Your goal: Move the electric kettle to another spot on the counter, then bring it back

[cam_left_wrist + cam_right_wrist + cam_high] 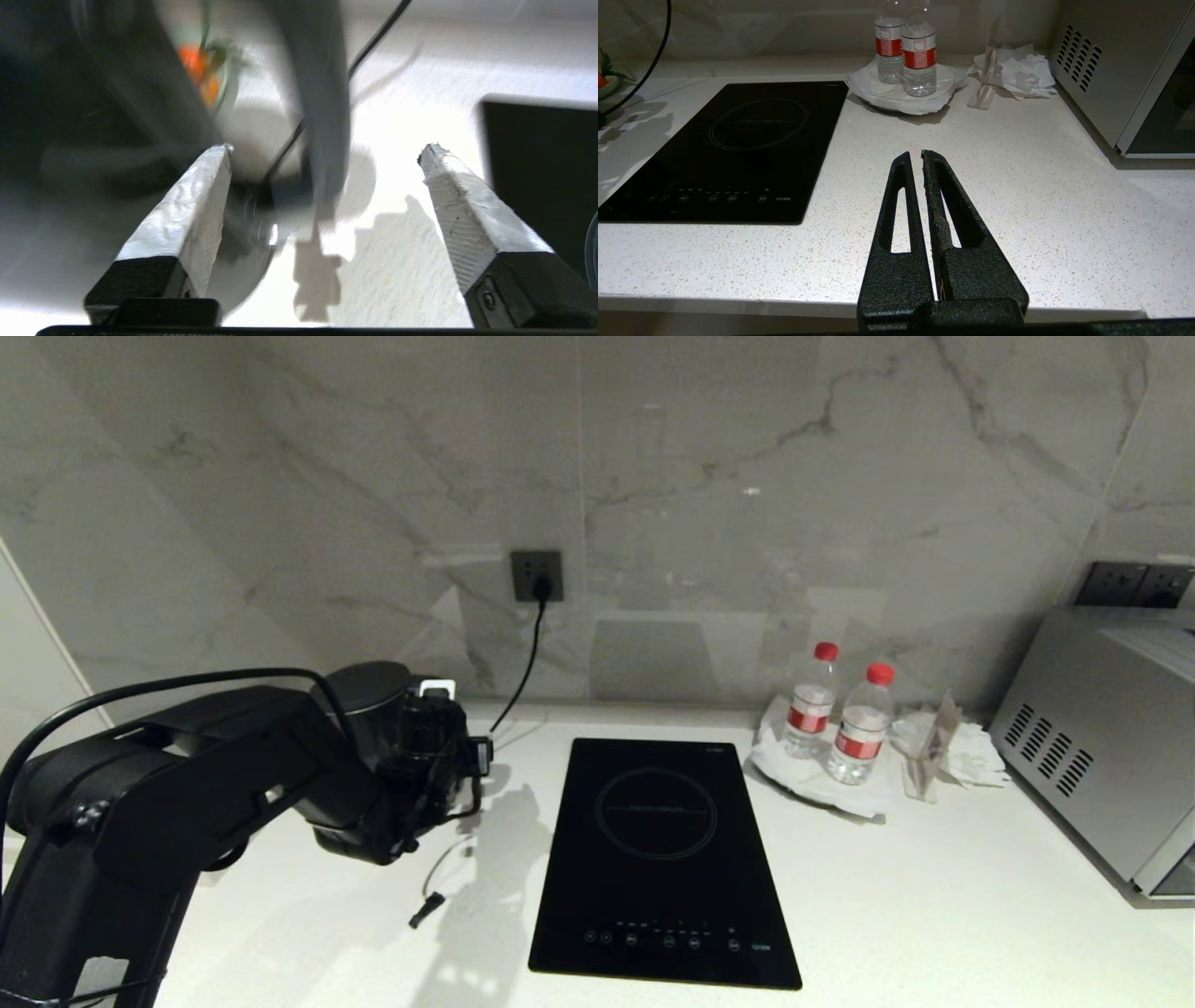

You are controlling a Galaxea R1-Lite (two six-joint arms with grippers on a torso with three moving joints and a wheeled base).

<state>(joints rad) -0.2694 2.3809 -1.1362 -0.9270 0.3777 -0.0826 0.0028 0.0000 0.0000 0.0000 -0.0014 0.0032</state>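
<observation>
Left gripper (324,149) spread wide, padded fingers (196,200) well apart, with the blurred loop handle of the electric kettle (322,107) standing in the gap between them and touching neither. Seen from the head camera, left gripper (448,761) reaching in from the robot's left, close against the electric kettle (373,695), which stands at the back left of the counter (934,915), near the wall and mostly hidden behind the arm. Flat round base (247,233) low beside one finger, a black cord (373,39) leading away from it; from the head view, cord (525,663) running up to a wall socket (537,576). Black induction hob (661,859) just to the right of the kettle, lying flat on the worktop. Farther right, two water bottles (840,714) with red caps on a plate, crumpled paper (952,747) beside them, then a steel microwave (1102,756). Right gripper (922,161) pressed together, parked above the front edge of the counter (1041,196), holding nothing.
</observation>
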